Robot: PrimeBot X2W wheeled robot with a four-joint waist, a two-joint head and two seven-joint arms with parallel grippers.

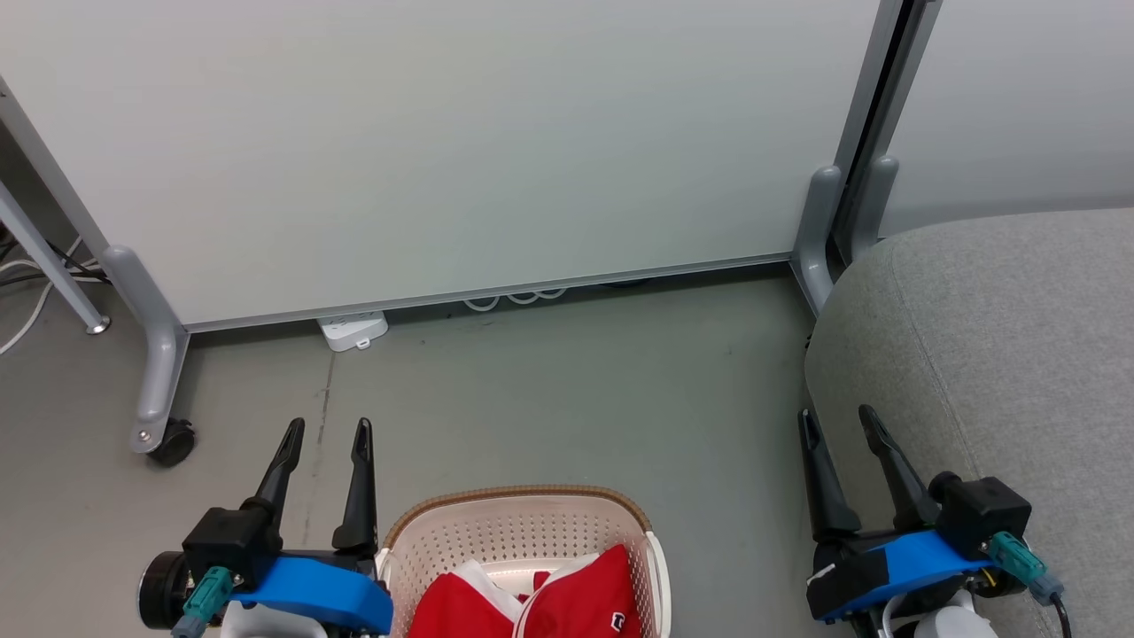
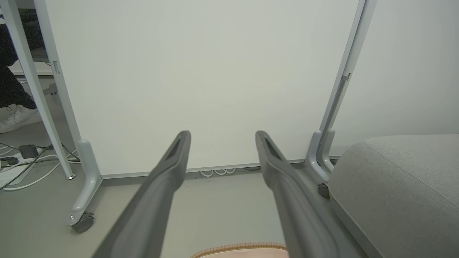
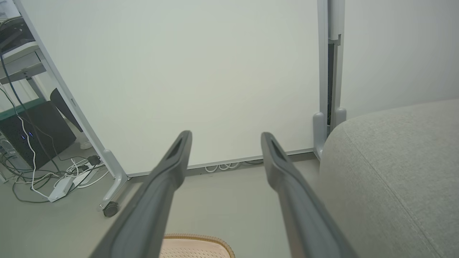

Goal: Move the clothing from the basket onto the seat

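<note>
Two grippers, both spread wide open with nothing between the fingers. The left gripper [image 1: 330,425] sits at the lower left of the head view, just beside the basket [image 1: 523,490], with its fingers pointing up toward the pale partition panel [image 1: 487,151]. The right gripper [image 1: 835,413] is over at the lower right with its fingers right at the edge of the seat [image 1: 992,354]. Honestly can't tell if they brush the fabric or just hang in front of it.

The clothing [image 1: 576,594] is in the basket, a bunched red heap with white panels. There's a little dark-and-white logo patch [image 1: 617,622] facing up near the bottom edge of the head view. The basket stands on the floor [image 1: 576,381] between the two grippers, closer to the left one and apart from the seat. It has cream perforated walls and a brown woven-look rim.

The seat is a big grey cushion with a rounded edge, off to the robot's right, next to the panel's posts.

Background stuff: a white power strip [image 1: 354,330] pokes out under the panel's bottom edge, and there's a caster wheel [image 1: 173,441] at its left foot. The left wrist view catches some cables [image 2: 25,161] on the floor past that post, plus someone's white shoe [image 2: 18,118].
</note>
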